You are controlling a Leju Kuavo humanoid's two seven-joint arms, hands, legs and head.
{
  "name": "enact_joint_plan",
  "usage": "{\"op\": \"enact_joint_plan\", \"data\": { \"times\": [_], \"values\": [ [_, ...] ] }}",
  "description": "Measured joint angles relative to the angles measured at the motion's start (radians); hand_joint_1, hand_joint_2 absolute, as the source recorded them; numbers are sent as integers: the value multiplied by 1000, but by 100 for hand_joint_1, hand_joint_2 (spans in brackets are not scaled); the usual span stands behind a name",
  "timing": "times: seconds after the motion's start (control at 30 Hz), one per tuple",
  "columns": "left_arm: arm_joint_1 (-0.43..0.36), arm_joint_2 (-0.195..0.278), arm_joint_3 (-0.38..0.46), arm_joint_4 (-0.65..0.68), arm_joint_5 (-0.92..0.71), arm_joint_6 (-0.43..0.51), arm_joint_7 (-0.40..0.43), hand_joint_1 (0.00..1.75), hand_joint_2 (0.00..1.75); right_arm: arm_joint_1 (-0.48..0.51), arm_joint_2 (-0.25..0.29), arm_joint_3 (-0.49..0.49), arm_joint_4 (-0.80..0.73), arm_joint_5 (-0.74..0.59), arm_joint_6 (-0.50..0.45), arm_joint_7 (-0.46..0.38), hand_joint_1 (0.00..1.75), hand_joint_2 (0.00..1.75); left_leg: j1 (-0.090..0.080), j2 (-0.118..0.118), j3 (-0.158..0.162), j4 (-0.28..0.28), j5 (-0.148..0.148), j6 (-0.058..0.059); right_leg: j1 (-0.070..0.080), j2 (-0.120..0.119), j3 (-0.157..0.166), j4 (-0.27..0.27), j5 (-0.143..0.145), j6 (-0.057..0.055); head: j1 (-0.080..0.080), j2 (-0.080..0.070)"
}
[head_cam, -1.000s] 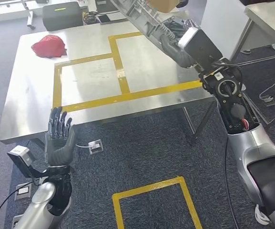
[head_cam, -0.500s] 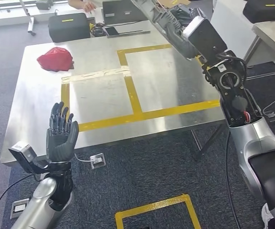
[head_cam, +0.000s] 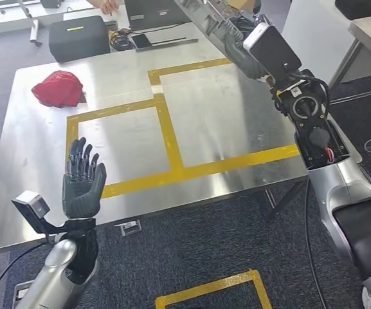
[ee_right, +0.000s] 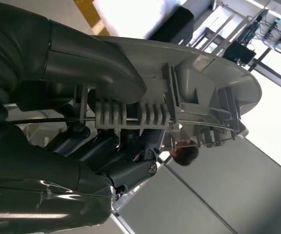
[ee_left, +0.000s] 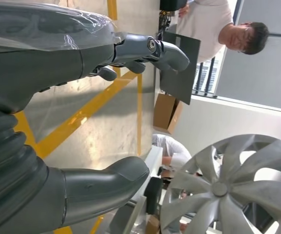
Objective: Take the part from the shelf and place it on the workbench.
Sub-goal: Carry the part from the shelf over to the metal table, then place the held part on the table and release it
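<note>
my right hand [head_cam: 239, 55] grips the silver hubcap [head_cam: 208, 18] above the workbench [head_cam: 212, 109]; left hand [head_cam: 81, 183] spread, empty (red cloth [head_cam: 57, 88] far corner).

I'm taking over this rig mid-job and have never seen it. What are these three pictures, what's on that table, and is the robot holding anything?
It is a humanoid robot with two silver arms. The wide picture looks down from its head at a steel workbench marked with yellow tape; a red cloth lies at its far left. The other two pictures come from cameras at each wrist and are turned sideways. The left hand is raised, fingers spread, holding nothing. The right hand grips a grey wheel cover, the part, above the workbench's far side; it is not yet set down.
</note>
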Motion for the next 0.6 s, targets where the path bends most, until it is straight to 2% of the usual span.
{"op": "enact_joint_plan", "data": {
  "times": [0.03,0.07,0.1,0.13,0.17,0.2,0.23,0.3,0.37,0.6],
  "values": [
    [1,0,0,3,0,0,-1,0,175,3,0,0,4,1,0,-1,175,175,-1,0,-1,-34,26,6,3,2,10,0,-7,0,-1,0],
    [0,0,0,6,0,0,-2,0,175,6,0,1,8,4,-1,-1,175,175,-5,0,16,-99,76,17,6,3,20,-1,-15,0,-2,0],
    [-1,0,0,8,0,0,-4,0,175,8,0,2,12,6,-1,-3,175,175,-12,-1,42,-183,137,34,7,4,30,-2,-22,-1,-2,0],
    [-3,0,0,9,0,0,-7,0,175,9,0,2,16,10,-2,-6,175,175,-19,0,66,-254,181,48,9,6,37,-3,-28,0,-2,0],
    [-6,-1,0,11,0,0,-11,0,175,9,0,3,20,14,-4,-10,175,175,-26,0,84,-303,209,60,9,7,41,-4,-33,3,-1,0],
    [-8,-1,0,13,0,-1,-14,0,175,9,0,4,23,19,-7,-16,175,175,-32,0,94,-327,219,67,7,8,43,-5,-38,7,-1,0],
    [-10,-2,0,15,0,-1,-17,0,175,8,0,5,27,26,-11,-22,175,175,-34,1,98,-330,216,68,7,8,44,-6,-42,13,-1,0],
    [-13,-4,0,19,0,-4,-23,0,175,0,0,8,35,42,-19,-29,175,175,-33,0,100,-331,219,52,8,5,44,-3,-47,14,-1,0],
    [-14,-8,-1,25,0,-10,-28,0,175,-11,0,11,49,57,-29,-33,175,175,-30,-2,98,-330,218,37,11,1,43,-1,-49,11,1,0],
    [-16,-14,-7,68,0,-47,-57,0,175,-23,-5,17,109,103,-58,-42,175,175,-30,-6,95,-328,213,45,11,-5,48,-13,-53,13,3,0]
  ]
}}
